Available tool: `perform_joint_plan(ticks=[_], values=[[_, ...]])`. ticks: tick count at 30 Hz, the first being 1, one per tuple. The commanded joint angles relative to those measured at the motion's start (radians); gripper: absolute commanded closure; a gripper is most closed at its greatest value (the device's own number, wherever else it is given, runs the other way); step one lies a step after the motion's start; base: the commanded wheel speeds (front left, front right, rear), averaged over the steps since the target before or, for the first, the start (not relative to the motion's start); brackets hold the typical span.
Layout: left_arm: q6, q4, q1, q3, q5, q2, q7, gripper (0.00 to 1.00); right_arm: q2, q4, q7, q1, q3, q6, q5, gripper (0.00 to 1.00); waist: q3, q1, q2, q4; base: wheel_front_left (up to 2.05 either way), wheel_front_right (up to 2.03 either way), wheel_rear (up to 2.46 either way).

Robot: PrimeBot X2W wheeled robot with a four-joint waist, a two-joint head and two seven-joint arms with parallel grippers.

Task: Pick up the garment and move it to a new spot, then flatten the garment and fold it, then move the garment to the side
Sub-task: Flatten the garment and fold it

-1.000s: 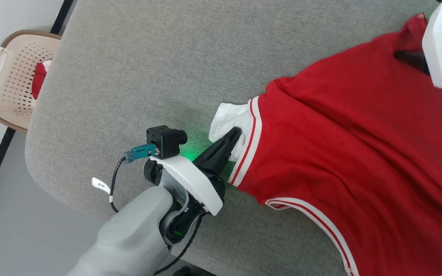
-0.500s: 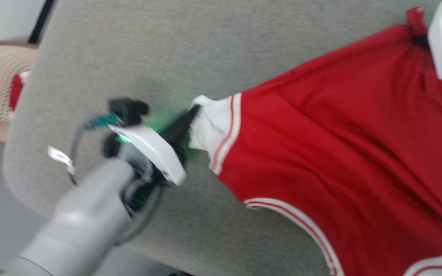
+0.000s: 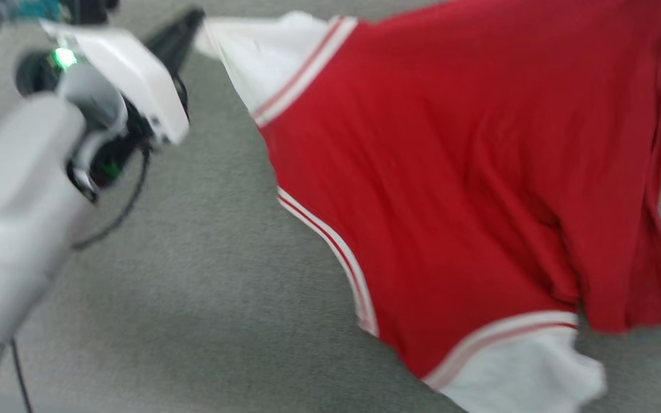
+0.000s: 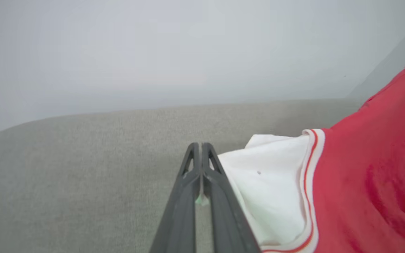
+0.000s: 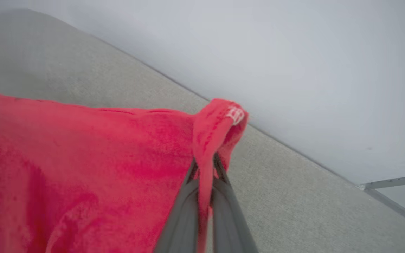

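The garment [image 3: 451, 172], a red T-shirt with white striped-trim sleeves, hangs stretched above the grey table [image 3: 164, 287]. My left gripper [image 3: 193, 20] at the upper left is shut on the tip of one white sleeve [image 3: 250, 51]. In the left wrist view the closed fingers [image 4: 200, 146] pinch a bit of white cloth, and the sleeve [image 4: 269, 182] spreads to their right. In the right wrist view my right gripper [image 5: 206, 163] is shut on a bunched red fold [image 5: 220, 119] of the garment's edge. The other white sleeve [image 3: 520, 373] droops at the lower right.
The grey fabric table top [image 4: 83, 158] stretches under and beyond the garment, and its far edge [image 5: 294, 154] meets a pale wall. A grey bar [image 5: 389, 182] shows past the table at the right of the right wrist view.
The head view has shifted and blurred. The left gripper has risen with the white sleeve, and the garment has gone from lying on the table to hanging stretched above it.
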Motion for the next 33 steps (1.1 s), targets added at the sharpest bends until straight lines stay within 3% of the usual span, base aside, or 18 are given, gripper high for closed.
perform_joint_plan(ticks=[1, 9, 19, 27, 33], values=[[0.006, -0.007, -0.035, 0.007, 0.014, 0.009, 0.016, 1.0, 0.0, -0.002, -0.011, -0.011, -0.01, -0.001, 0.001, 1.0, -0.026, 0.0, 0.0, -0.032, 0.0, 0.0, 0.0], [0.015, 0.008, -0.215, 0.006, 0.036, 0.04, 0.147, 1.0, 0.03, -0.001, -0.056, -0.052, -0.077, -0.001, -0.033, 1.0, -0.066, 0.0, 0.0, -0.092, 0.0, 0.0, 0.0], [0.009, 0.105, -0.391, 0.012, 0.053, 0.0, 0.218, 1.0, 0.098, 0.057, -0.092, -0.119, -0.131, -0.001, -0.108, 1.0, -0.079, 0.0, 0.0, -0.138, 0.0, 0.0, 0.0], [0.025, 0.226, -0.536, 0.019, 0.116, -0.061, 0.127, 1.0, 0.19, 0.198, -0.186, -0.235, -0.138, -0.001, -0.223, 1.0, -0.018, 0.0, 0.0, -0.166, 0.0, 0.0, 0.0], [0.08, 0.33, -0.702, 0.019, 0.244, -0.087, -0.105, 1.0, 0.265, 0.361, -0.497, -0.367, -0.198, -0.001, -0.393, 1.0, 0.045, 0.0, 0.0, -0.174, 0.0, 0.0, 0.0]])
